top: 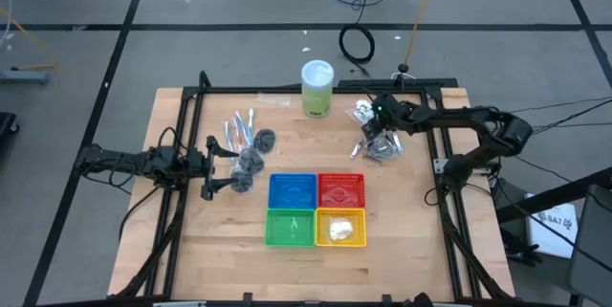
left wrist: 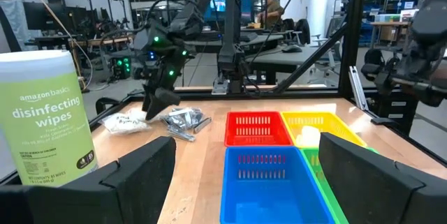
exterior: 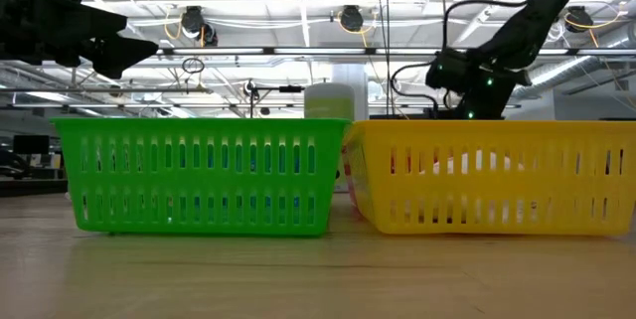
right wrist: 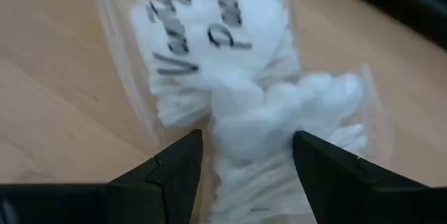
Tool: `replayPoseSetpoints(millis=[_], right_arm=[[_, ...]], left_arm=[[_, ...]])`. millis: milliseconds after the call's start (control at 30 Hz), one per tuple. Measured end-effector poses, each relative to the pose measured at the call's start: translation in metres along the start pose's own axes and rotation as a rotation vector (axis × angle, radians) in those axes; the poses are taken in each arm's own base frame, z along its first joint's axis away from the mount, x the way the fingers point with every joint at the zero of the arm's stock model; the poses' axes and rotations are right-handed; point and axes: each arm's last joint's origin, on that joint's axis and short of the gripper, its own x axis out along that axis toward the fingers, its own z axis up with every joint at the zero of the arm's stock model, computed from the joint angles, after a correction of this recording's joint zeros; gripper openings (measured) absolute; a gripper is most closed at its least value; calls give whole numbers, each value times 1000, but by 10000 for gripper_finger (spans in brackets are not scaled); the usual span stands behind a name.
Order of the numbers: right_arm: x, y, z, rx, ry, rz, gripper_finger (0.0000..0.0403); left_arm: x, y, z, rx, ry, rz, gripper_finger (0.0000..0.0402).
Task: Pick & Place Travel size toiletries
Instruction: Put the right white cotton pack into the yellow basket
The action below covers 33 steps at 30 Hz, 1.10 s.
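Two claws work our desk (top: 402,250): our right claw (right wrist: 246,155) hangs part open straddling a white sachet (right wrist: 241,77) near the silver foil tubes (left wrist: 183,121), gripping nothing; our left claw (left wrist: 241,175) waits open beside the grey puffs (top: 251,161).

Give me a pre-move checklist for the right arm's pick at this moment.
1. Right gripper open: ok, fingers spread.
2. Target between the fingers: ok, the white sachet lies in the gap.
3. Fingers closed on the sachet: not ok, not yet gripped.
4. Silver foil tubes clear of the grasp: cannot tell, they lie close by.
5. Yellow basket reachable and not full: ok, one pale item inside.
6. Left gripper out of the way: ok, open by the dark puffs.
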Motion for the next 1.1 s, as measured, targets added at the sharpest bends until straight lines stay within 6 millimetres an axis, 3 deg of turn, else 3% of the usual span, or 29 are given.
replayPoseSetpoints(millis=[200,467,1100], right_arm=[[12,1,-4,22,35,-20,212],[12,1,-5,22,44,-18,208],[12,1,-6,19,51,-13,104]], left_arm=[[0,0,0,0,0,0,347],[0,0,0,0,0,0,347],[0,0,0,0,0,0,347]])
